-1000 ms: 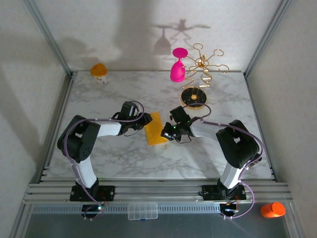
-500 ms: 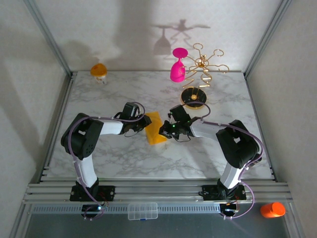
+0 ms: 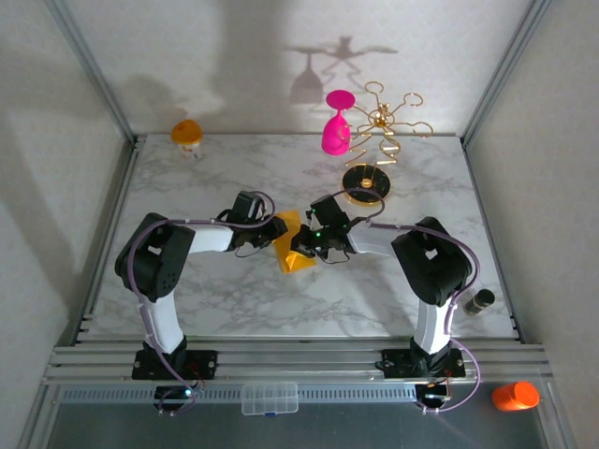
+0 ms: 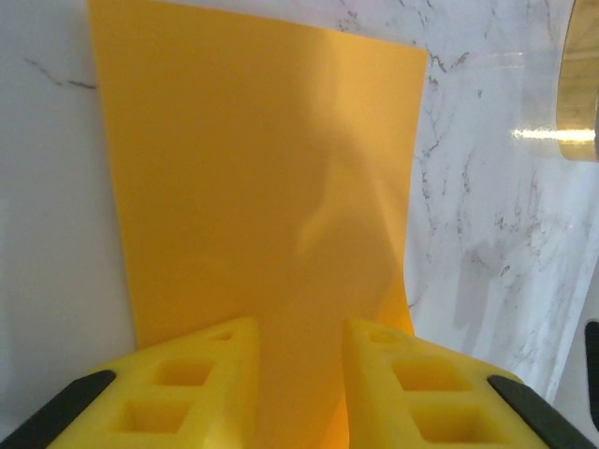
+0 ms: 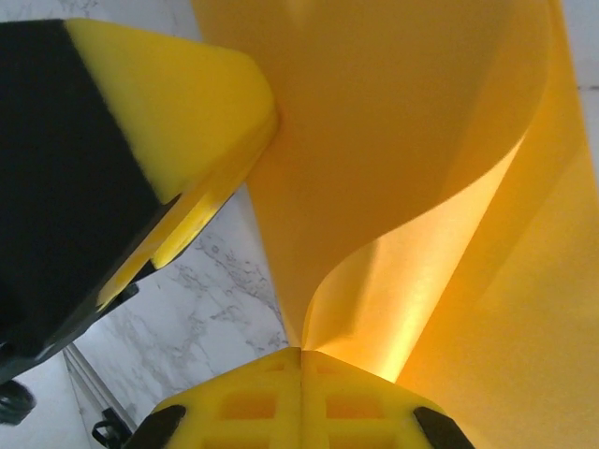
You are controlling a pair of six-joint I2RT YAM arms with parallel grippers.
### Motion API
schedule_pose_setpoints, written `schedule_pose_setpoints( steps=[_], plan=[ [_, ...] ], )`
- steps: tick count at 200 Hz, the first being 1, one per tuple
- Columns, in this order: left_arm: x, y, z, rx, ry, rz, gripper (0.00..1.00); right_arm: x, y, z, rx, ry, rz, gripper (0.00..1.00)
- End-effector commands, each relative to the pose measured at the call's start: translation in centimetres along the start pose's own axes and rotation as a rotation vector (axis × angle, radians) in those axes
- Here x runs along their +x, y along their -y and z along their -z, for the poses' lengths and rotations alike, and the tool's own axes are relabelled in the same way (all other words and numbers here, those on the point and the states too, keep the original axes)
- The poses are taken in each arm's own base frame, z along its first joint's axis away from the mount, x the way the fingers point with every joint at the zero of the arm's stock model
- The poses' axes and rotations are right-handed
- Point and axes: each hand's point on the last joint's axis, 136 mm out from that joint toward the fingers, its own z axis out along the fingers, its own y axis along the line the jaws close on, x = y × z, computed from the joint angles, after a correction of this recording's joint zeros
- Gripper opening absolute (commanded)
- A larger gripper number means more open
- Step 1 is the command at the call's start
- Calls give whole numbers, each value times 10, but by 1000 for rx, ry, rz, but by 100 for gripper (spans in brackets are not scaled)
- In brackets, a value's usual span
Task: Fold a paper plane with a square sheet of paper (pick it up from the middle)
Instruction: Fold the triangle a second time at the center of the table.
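While the right gripper [image 5: 301,360] clamps the square sheet of paper [image 5: 402,140] mid-fold, the left gripper [image 4: 299,329], jaws apart, should pin it.

Square sheet of paper [image 3: 294,262]: middle covered from above by left gripper [image 3: 277,228] and right gripper [image 3: 304,241]; top and right edges cropped in right wrist view.

No readable text, label or number anywhere.
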Motion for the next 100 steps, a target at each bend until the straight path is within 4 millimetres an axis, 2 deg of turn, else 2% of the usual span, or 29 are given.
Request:
schedule_pose_setpoints(
  steps=[1,42,100],
  plan=[
    [-6,9,11,-15,20,-32,29,-3,2,-7,24,11,5,0],
    [-12,-8,3,-63,34,-18,27,-3,2,-10,19,3,11,0],
    [-2,-26,-9,-109,-5,6,23,-5,-7,-15,-32,-5,27,0]
  ],
)
